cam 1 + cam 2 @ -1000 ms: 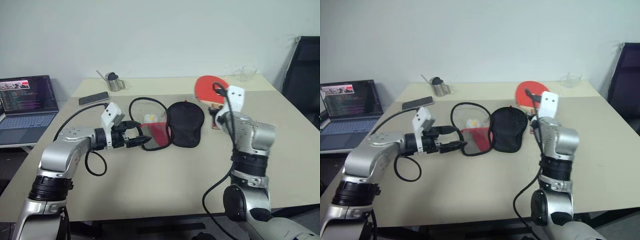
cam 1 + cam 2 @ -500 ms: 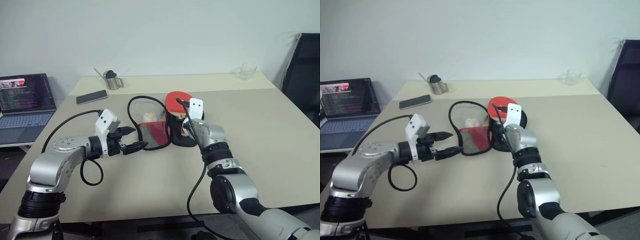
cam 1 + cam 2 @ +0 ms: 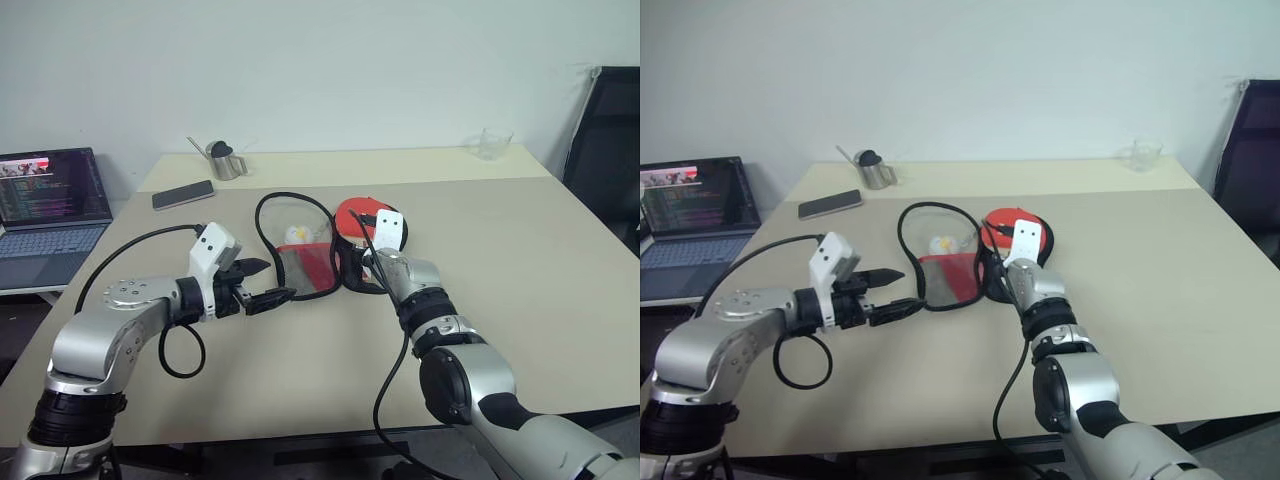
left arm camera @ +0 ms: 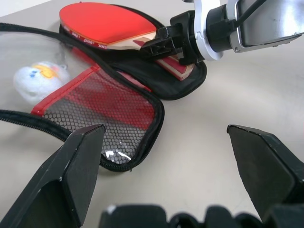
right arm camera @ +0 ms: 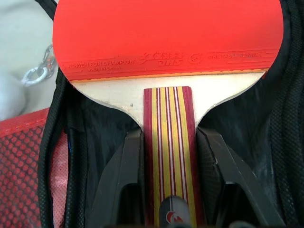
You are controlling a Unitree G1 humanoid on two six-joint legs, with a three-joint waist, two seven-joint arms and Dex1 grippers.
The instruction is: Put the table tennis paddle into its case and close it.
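The case (image 3: pixel 308 268) lies unzipped mid-table, its red mesh flap (image 4: pixel 109 109) to the left and its black half (image 5: pixel 95 128) to the right, with a white-yellow charm (image 3: pixel 296 236) behind the flap. The table tennis paddle (image 3: pixel 352 213) rests with its red face (image 5: pixel 166 33) over the black half. My right gripper (image 5: pixel 168 142) is shut on its striped wooden handle. My left gripper (image 3: pixel 272 281) stands open just left of the mesh flap, holding nothing.
A phone (image 3: pixel 184 195) and a metal cup (image 3: pixel 225 160) sit at the back left of the table (image 3: pixel 520 260). A glass (image 3: pixel 492 145) stands at the back right. A laptop (image 3: pixel 50 200) is off to the left, a black chair (image 3: pixel 605 150) to the right.
My right gripper has brought the paddle down and leftward from above the table's right side onto the case's black half. The left gripper has drawn back slightly from the flap.
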